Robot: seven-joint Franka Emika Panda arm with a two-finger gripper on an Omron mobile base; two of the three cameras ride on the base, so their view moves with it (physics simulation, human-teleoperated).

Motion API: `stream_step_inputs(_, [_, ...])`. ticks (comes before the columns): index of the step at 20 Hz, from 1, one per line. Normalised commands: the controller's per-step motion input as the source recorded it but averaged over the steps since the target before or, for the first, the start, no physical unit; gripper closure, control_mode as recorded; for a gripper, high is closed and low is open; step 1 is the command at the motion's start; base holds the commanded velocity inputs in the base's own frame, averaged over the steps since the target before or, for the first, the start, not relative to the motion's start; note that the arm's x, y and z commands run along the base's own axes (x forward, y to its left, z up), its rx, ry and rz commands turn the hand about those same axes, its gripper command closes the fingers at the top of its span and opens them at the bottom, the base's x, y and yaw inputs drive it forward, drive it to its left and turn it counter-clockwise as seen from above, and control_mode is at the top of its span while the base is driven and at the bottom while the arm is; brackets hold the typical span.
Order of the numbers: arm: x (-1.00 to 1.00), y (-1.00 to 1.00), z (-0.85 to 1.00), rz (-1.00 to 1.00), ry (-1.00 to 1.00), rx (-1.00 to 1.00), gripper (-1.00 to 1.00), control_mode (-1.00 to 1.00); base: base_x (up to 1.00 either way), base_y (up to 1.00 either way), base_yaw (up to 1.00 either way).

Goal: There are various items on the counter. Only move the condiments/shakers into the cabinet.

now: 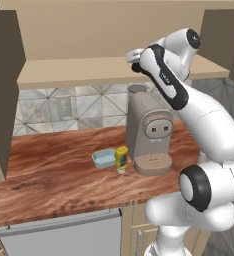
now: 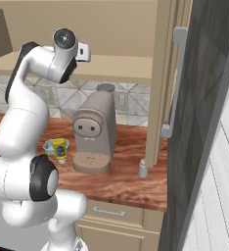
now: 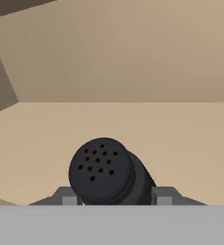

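In the hand view the short black shaker [image 3: 104,172] sits between my two finger tips, its perforated top facing the camera. My gripper [image 3: 116,197] is shut on it, over the light shelf board of the tan cabinet [image 3: 133,124]. The base views show the hand [image 1: 134,55] [image 2: 84,51] raised to the cabinet shelf [image 1: 74,70] [image 2: 121,66]. The yellow squeeze bottle [image 1: 121,158] [image 2: 60,148] stands on the reddish-brown counter [image 1: 54,175] [image 2: 131,179], left of the coffee machine. The grey-white shaker [image 2: 143,168] stands on the counter by the cabinet's right side panel.
The beige coffee machine [image 1: 149,132] [image 2: 94,130] stands under the shelf, directly below my arm. A light-blue shallow dish [image 1: 104,159] [image 2: 49,144] touches the yellow bottle's left side. Dark brown cabinet doors hang open at the left [image 1: 4,90] and right [image 2: 204,98].
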Motion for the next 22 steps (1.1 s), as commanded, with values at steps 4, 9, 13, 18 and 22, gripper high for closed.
stream_step_inputs(4, [0.50, 0.00, -0.05, -0.04, 0.05, 0.00, 1.00, -1.00, 0.00, 0.00, 0.00])
stream_step_inputs(9, [0.53, 0.00, -0.03, -0.05, 0.08, 0.00, 1.00, -1.00, 0.00, 0.00, 0.00])
stream_step_inputs(13, [0.52, -0.02, -0.01, -0.04, 0.06, 0.00, 1.00, -1.00, 0.00, 0.00, 0.00])
stream_step_inputs(18, [0.38, -0.07, -0.17, -0.02, 0.02, 0.00, 1.00, -1.00, 0.00, 0.00, 0.00])
stream_step_inputs(22, [0.17, -0.10, -0.28, 0.00, 0.00, 0.00, 1.00, -1.00, 0.00, 0.00, 0.00])
